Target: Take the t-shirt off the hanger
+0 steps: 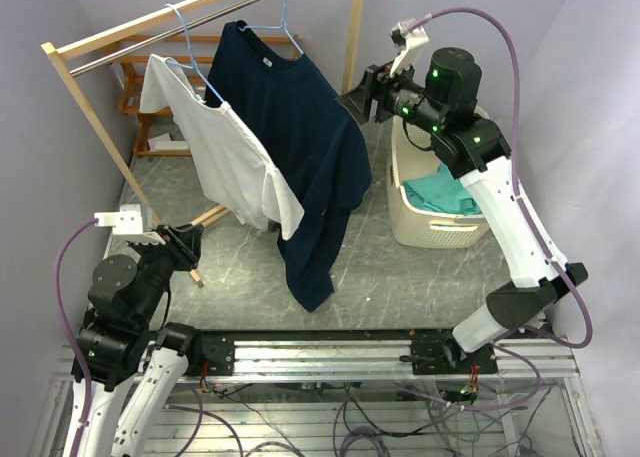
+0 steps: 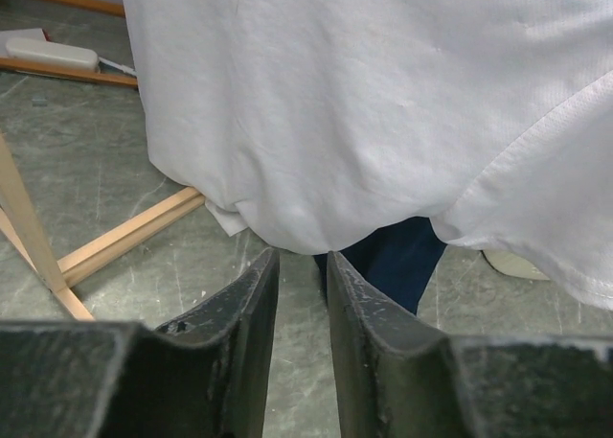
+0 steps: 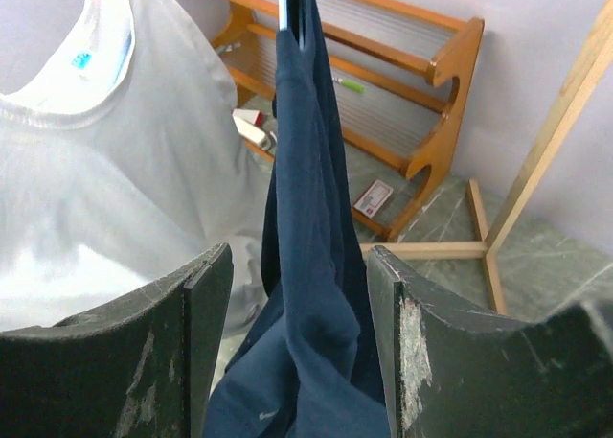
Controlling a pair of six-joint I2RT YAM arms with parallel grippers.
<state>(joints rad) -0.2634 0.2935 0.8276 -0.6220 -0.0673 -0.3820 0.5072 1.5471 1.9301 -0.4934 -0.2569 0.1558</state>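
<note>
White-and-black arms point(image 1: 520, 227), purple cables point(image 1: 515, 67), scuffed black fingers point(image 3: 421, 361)

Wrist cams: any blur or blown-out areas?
Left wrist: white t-shirt bright, little texture; fingers dark, soft near the lens. Right wrist: fingers slightly blurred, navy shirt folds lost in shadow, wooden shelf sharp. Top external: even light, no glare.

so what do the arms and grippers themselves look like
Both the left arm and right arm have white links and bulky black joints; the right arm shows green lights. A purple cable loops to a white wrist camera on each. The left gripper and right gripper each have two thick black fingers, scuffed grey.
</note>
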